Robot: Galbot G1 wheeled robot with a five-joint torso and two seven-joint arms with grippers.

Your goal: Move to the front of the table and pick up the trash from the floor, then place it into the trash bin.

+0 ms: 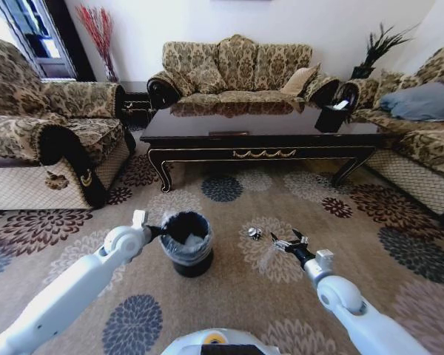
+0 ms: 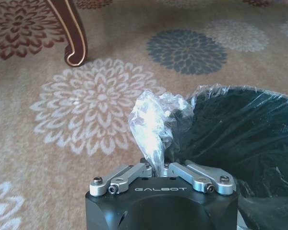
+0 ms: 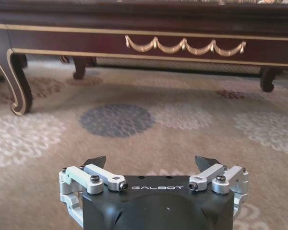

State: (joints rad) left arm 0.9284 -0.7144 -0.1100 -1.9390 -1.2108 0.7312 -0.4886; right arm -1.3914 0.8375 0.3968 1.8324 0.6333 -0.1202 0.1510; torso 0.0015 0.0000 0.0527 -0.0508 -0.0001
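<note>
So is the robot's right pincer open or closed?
Open. The right pincer hangs over the carpet near the foil ball, and the right wrist view shows its two fingertips spread wide apart with nothing between them.

The one readable text is the brand word "GALBOT", in pale capital letters. It stands on the black housing of the left gripper (image 2: 159, 168) in the left wrist view, just below the silver metal linkages of the jaws, and again in the same place on the black housing of the right gripper (image 3: 153, 165) in the right wrist view. No other lettering, number or sign can be read.
</note>
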